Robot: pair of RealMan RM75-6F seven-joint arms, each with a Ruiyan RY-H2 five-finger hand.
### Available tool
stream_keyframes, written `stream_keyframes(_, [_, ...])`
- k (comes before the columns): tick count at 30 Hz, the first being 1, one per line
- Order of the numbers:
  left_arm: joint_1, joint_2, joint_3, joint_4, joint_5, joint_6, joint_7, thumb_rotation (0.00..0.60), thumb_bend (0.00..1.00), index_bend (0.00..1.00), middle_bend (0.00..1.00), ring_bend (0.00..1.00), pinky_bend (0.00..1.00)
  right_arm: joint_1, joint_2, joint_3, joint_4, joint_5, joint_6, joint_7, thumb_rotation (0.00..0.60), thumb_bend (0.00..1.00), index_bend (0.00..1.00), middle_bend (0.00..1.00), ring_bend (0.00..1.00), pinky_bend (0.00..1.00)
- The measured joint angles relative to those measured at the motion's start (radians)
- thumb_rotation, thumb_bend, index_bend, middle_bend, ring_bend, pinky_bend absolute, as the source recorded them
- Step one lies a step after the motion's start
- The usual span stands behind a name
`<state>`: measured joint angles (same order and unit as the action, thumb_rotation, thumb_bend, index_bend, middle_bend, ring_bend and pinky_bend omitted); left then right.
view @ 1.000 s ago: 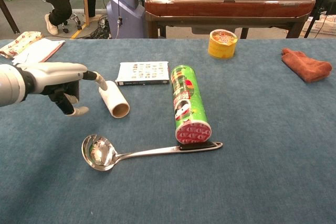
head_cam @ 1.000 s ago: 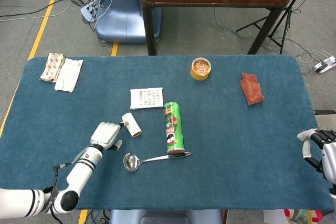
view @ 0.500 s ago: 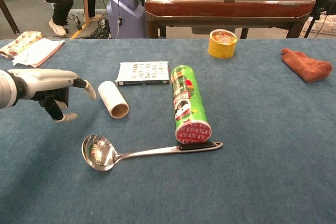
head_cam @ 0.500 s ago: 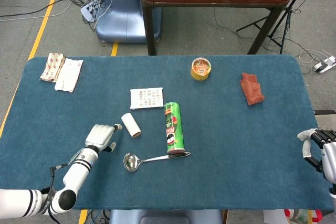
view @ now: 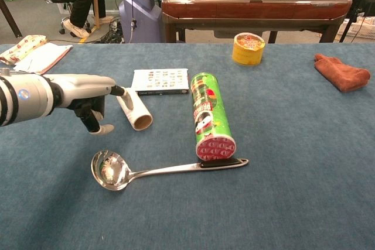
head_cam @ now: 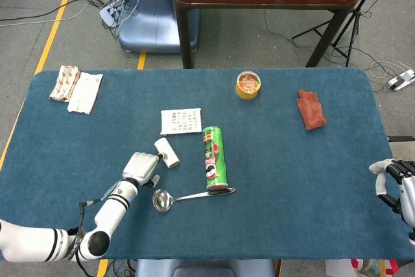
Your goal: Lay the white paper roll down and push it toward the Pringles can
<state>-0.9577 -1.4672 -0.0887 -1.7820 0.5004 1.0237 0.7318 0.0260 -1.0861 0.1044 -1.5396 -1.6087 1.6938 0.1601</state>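
**One gap left between roll and can**

One narrow strip of blue cloth separates the white paper roll (view: 134, 109) from the Pringles can (view: 209, 116), and the next push turns on it. The roll lies flat on the table (head_cam: 292, 180), its long axis running from far-left to near-right, open end toward the near side. The can lies to its right, its red end nearest the ladle (view: 152, 170). The left hand (view: 88, 94) sits on the roll's left, so a rightward shove would carry the roll toward the can. One finger reaches forward onto the roll's far-left end; the rest curl down toward the cloth, holding nothing. The right hand (head_cam: 393, 183) hangs off the near-right edge of the table, well away from both things, fingers loosely apart.

Against half a second ago, the left hand has moved right and closed the space that separated it from the roll. The roll has slid right and swung its near end toward the can, so the gap is smaller. The can, the ladle and the card box (view: 160, 81) have not moved.
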Motion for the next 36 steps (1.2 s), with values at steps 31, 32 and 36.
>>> stream_keyframes(31, [-0.032, 0.022, 0.037, 0.015, -0.098, 0.001, 0.047, 0.600, 0.43, 0.21, 1.00, 0.97, 1.00, -0.002, 0.003, 0.002, 0.001, 0.004, 0.001, 0.009, 0.600, 0.66, 0.50, 0.54, 0.49, 0.48])
stream_keyframes(32, [-0.037, 0.018, 0.036, 0.019, -0.106, -0.001, 0.051, 0.600, 0.43, 0.21, 1.00, 0.97, 1.00, -0.002, 0.003, 0.002, 0.001, 0.004, 0.002, 0.011, 0.600, 0.66, 0.50, 0.54, 0.49, 0.48])
stream_keyframes(36, [-0.054, 0.004, 0.029, 0.028, -0.125, -0.003, 0.061, 0.600, 0.43, 0.21, 1.00, 0.97, 1.00, -0.003, 0.004, 0.003, 0.001, 0.005, 0.004, 0.012, 0.600, 0.66, 0.50, 0.54, 0.49, 0.48])
